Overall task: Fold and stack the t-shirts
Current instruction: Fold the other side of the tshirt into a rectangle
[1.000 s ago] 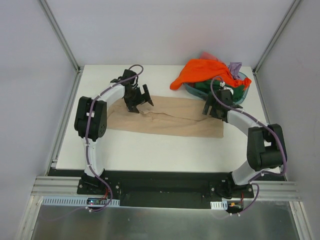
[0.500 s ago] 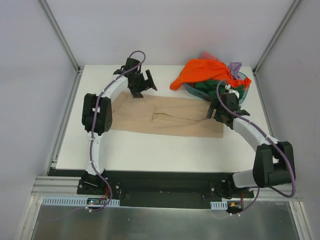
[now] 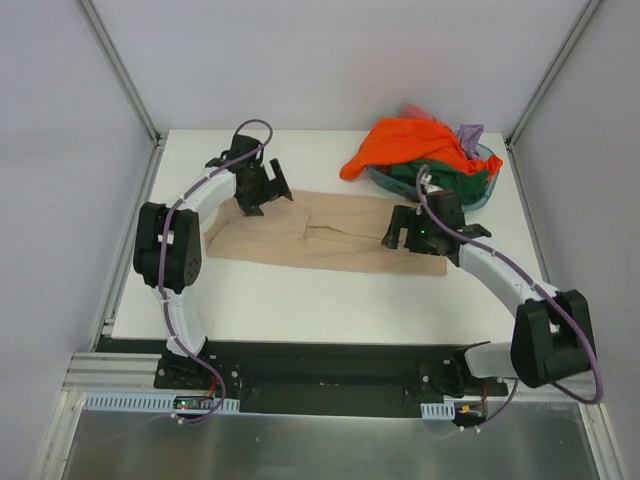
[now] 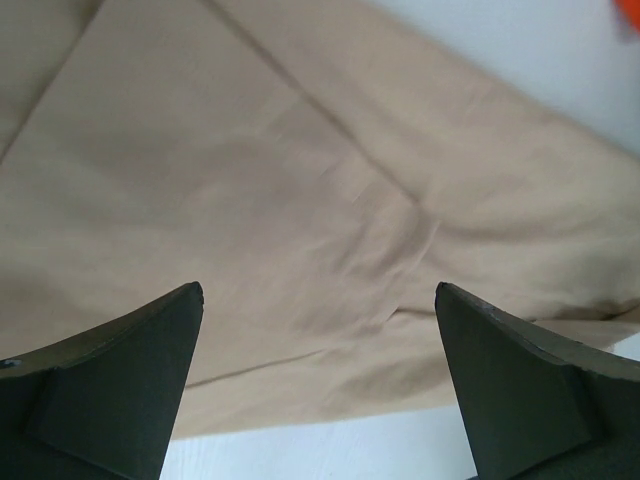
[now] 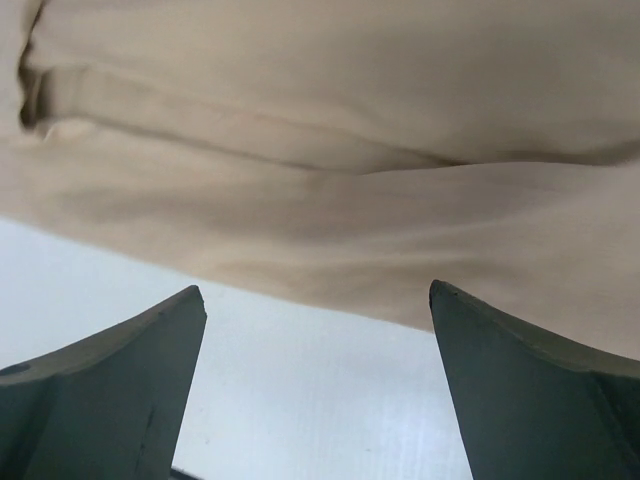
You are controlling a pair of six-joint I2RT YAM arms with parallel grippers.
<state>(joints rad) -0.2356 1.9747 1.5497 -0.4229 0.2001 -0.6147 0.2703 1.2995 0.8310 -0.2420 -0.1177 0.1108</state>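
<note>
A large tan pair of trousers (image 3: 340, 235) lies flat across the middle of the table, folded into a long strip. My left gripper (image 3: 265, 193) hovers open over its far left part. In the left wrist view the tan cloth (image 4: 300, 180) fills the frame and my gripper (image 4: 320, 290) holds nothing. My right gripper (image 3: 402, 234) hovers open over the strip's right end, near its front edge. The right wrist view shows that hem (image 5: 330, 230) ahead of the empty gripper (image 5: 315, 290). An orange t-shirt (image 3: 405, 140) tops a heap with dark green (image 3: 478, 186), lilac (image 3: 470, 131) and red (image 3: 415, 110) cloth.
The heap sits in a teal plastic basin (image 3: 492, 180) at the table's back right corner. White walls and metal posts enclose the table on three sides. Bare white tabletop (image 3: 320, 300) lies between the tan trousers and the arm bases.
My left gripper swung out to the back of the table and came back leftward over the trousers' far left. My right gripper moved left and nearer, over the trousers' right end.
</note>
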